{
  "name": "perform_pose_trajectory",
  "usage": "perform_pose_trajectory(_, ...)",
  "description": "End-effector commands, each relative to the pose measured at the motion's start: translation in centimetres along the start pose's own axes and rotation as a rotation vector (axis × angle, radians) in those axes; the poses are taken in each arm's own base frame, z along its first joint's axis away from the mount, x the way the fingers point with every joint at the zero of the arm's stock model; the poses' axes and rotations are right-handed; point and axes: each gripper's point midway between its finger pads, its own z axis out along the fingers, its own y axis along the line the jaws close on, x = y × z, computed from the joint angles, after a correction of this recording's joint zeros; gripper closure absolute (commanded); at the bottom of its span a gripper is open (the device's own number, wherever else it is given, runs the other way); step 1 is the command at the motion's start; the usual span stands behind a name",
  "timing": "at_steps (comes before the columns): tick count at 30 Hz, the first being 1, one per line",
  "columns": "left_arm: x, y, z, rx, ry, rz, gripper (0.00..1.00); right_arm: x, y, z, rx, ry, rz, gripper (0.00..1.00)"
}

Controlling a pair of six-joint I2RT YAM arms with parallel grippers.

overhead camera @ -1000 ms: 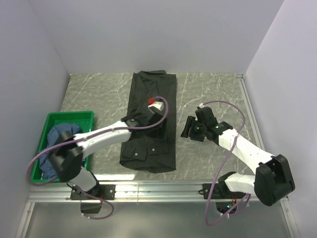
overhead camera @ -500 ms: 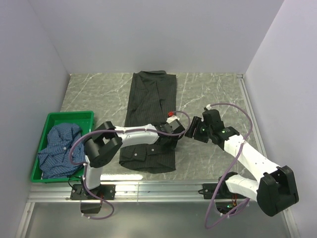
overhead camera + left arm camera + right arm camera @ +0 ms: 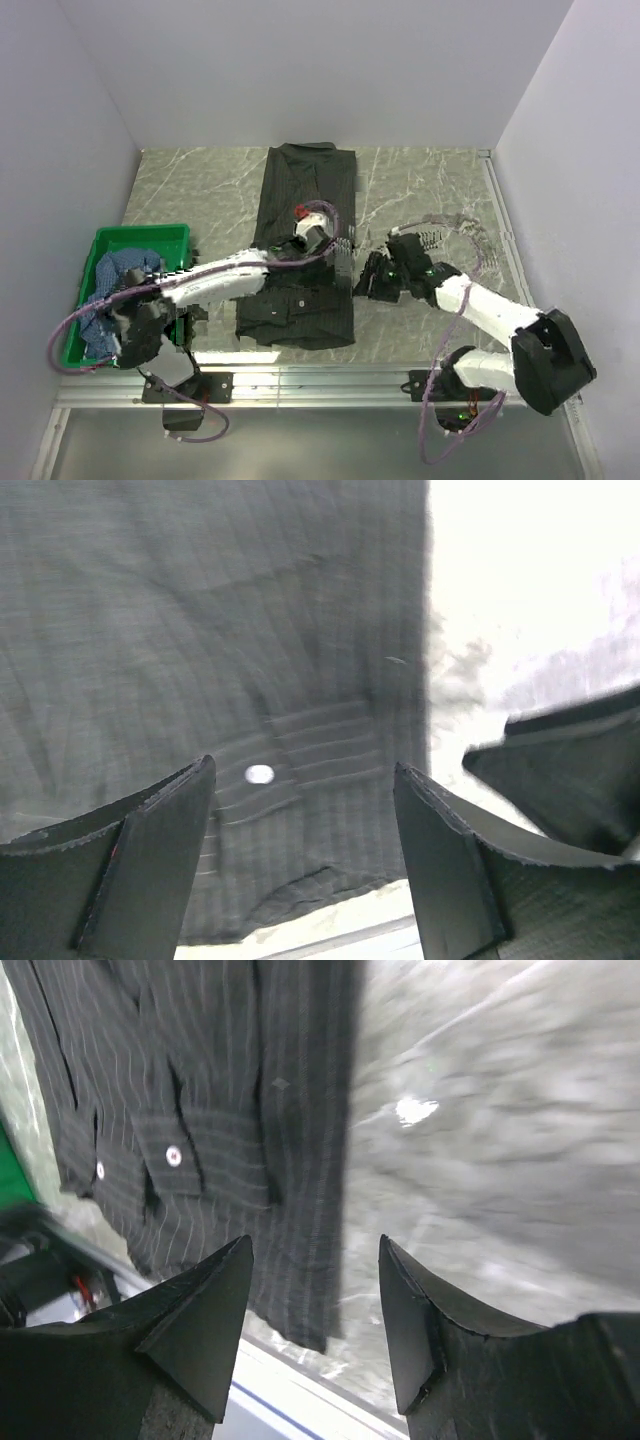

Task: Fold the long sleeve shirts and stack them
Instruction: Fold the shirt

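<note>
The black pinstriped long sleeve shirt (image 3: 300, 190) lies folded into a long strip down the middle of the table, collar at the far end. My left gripper (image 3: 336, 256) hovers open over its lower right part; in the left wrist view the gripper (image 3: 303, 770) has only cloth and a white button (image 3: 259, 774) below it. My right gripper (image 3: 369, 279) is open beside the shirt's right edge (image 3: 335, 1160), which runs between its fingertips (image 3: 240, 1260). The blue checked shirt (image 3: 118, 290) lies crumpled in the green crate (image 3: 140, 233).
The crate stands at the table's left near edge. White walls close in the table on three sides, and a metal rail (image 3: 330, 375) runs along the near edge. Marbled tabletop (image 3: 430, 190) shows to the right of the shirt.
The left gripper swung to the shirt's lower right edge and came back up over the cloth. The right gripper moved left and nearer, up to the shirt's right edge.
</note>
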Motion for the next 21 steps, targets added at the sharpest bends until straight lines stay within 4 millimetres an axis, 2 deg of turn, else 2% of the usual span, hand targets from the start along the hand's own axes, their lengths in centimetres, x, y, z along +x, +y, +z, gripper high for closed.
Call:
perform_pose_trajectory(1, -0.2, 4.4, -0.9, -0.046, 0.014, -0.121, 0.22, 0.2, 2.2, 1.2, -0.065, 0.005, 0.008, 0.40)
perform_pose_trajectory(3, -0.1, 6.4, -1.1, -0.071, 0.021, -0.159, 0.21, 0.9, 2.2, 1.9, -0.065, 0.031, 0.022, 0.41)
perform_pose_trajectory(4, 0.1, 8.3, -1.2, -0.092, 0.022, -0.194, 0.21, 0.9, 2.1, 2.1, -0.062, 0.037, 0.026, 0.41)
perform_pose_trajectory(6, 0.6, 9.9, -1.2, -0.094, 0.043, -0.231, 0.21, 0.9, 1.8, 2.4, -0.039, 0.047, 0.025, 0.42)
perform_pose_trajectory(7, 1.3, 11.5, -1.3, -0.098, 0.064, -0.272, 0.21, 1.2, 1.5, 2.4, -0.022, 0.059, 0.026, 0.42)
perform_pose_trajectory(10, 2.4, 14.3, -1.5, -0.128, 0.067, -0.347, 0.21, 1.4, 1.2, 2.5, -0.005, 0.074, 0.016, 0.44)
perform_pose_trajectory(16, 5.2, 17.9, -0.4, -0.164, 0.120, -0.457, 0.24, 1.9, 1.4, 3.5, -0.020, 0.115, 0.027, 0.48)
perform_pose_trajectory(21, 6.4, 17.9, 0.9, -0.118, 0.142, -0.503, 0.28, 2.0, 1.0, 4.5, -0.002, 0.134, 0.032, 0.52)
